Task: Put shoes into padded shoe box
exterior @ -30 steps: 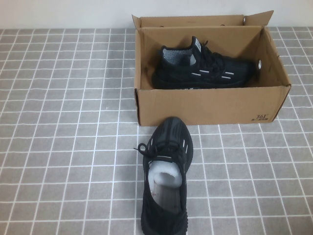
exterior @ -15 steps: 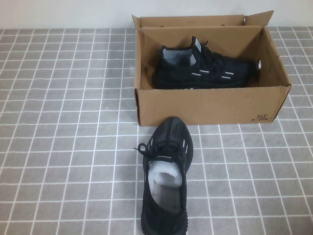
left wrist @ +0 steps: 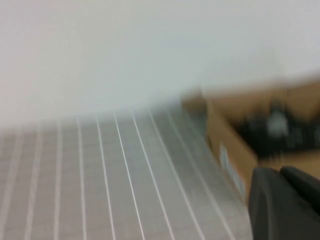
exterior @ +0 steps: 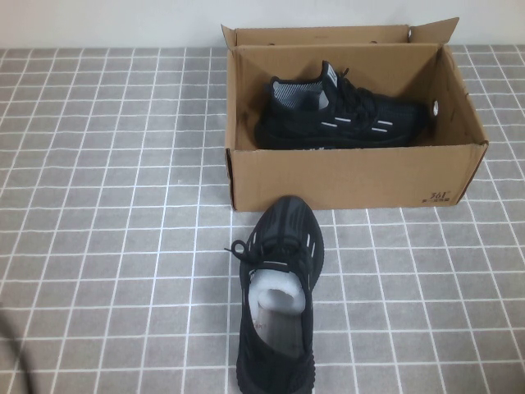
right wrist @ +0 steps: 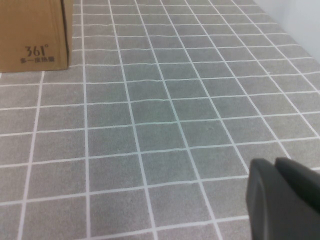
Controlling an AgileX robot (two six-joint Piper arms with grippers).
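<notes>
Neither gripper is seen from above; only a dark part of the left gripper [left wrist: 282, 205] and right gripper [right wrist: 282, 195] shows, so their opening cannot be told. One shoe [exterior: 340, 115] lies in the box [exterior: 353, 176]. The second shoe [exterior: 277, 304] lies lengthwise just before it, toe boxward, perhaps nearer the left arm.

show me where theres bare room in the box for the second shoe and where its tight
The padded shoe box has a free strip along its near wall, in front of the shoe inside, which lies against the far wall. It is tight where the shoe on the table has its toe close to the box front. Left tool and right tool show only in their wrist views.
</notes>
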